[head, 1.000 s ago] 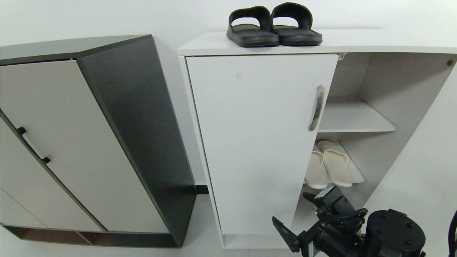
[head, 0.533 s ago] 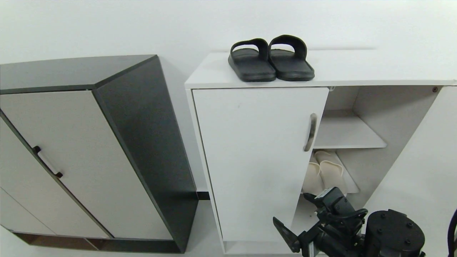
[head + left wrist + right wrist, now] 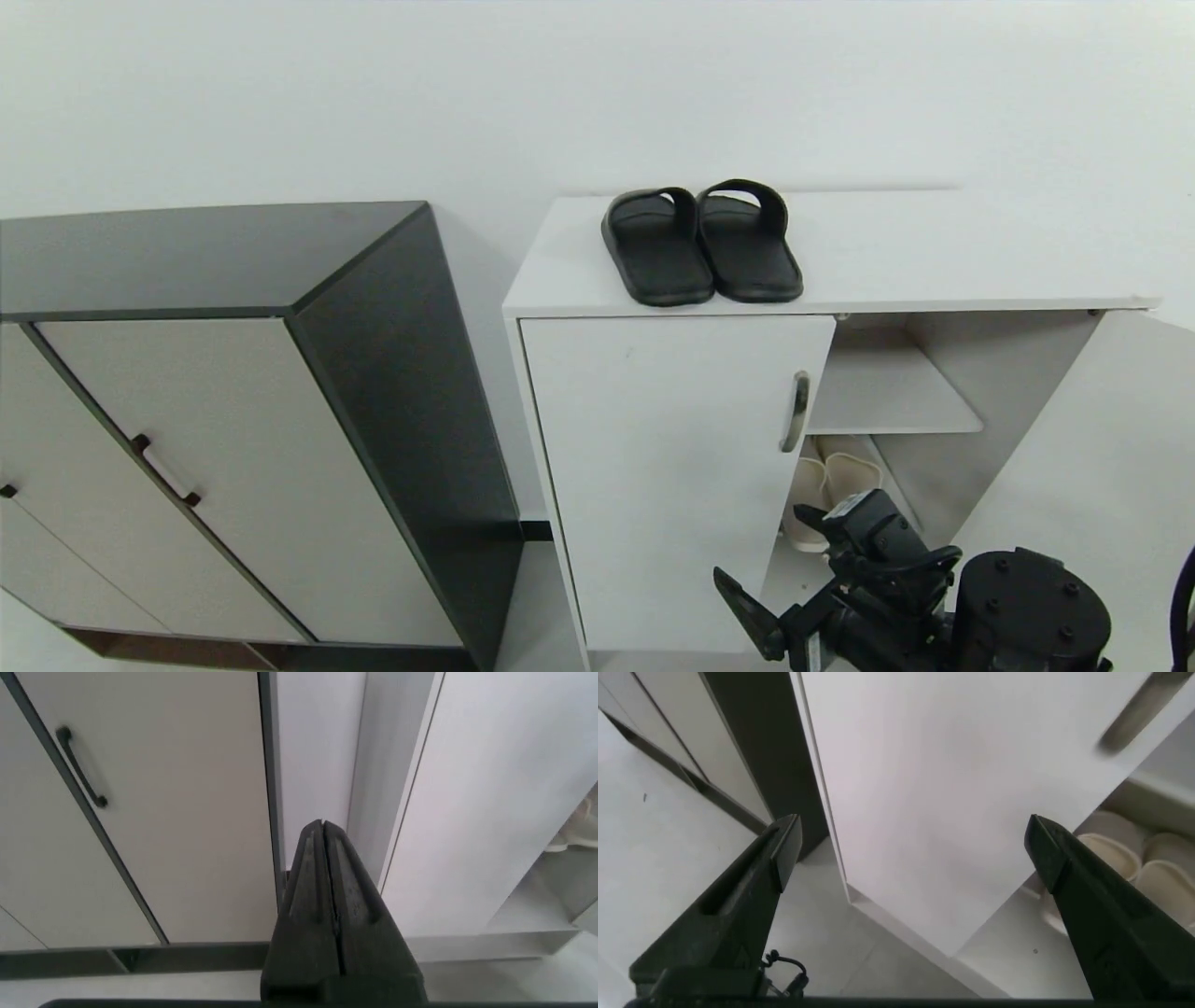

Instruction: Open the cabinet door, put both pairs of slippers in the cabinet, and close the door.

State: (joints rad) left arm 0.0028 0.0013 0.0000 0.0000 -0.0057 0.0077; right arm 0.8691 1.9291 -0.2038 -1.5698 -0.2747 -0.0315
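A pair of black slippers point(image 3: 702, 243) stands side by side on top of the white cabinet point(image 3: 934, 252). The cabinet's left door point(image 3: 663, 467) with its metal handle point(image 3: 796, 411) is shut; its right door point(image 3: 1102, 448) is swung wide open. A pair of white slippers point(image 3: 831, 485) point(image 3: 1148, 868) lies on a lower shelf inside, under a bare shelf point(image 3: 887, 392). My right gripper point(image 3: 756, 541) point(image 3: 912, 826) hangs open low in front of the shut door, holding nothing. My left gripper point(image 3: 320, 831) is shut and empty, facing the gap between the two cabinets.
A dark cabinet point(image 3: 233, 420) with pale doors and black handles stands close to the left of the white one, a narrow gap between them. A plain white wall runs behind both. Pale floor point(image 3: 710, 905) lies in front.
The whole head picture has shifted down, so the camera has moved up; more of the cabinet tops and wall shows. The slippers, doors and my right gripper have not moved.
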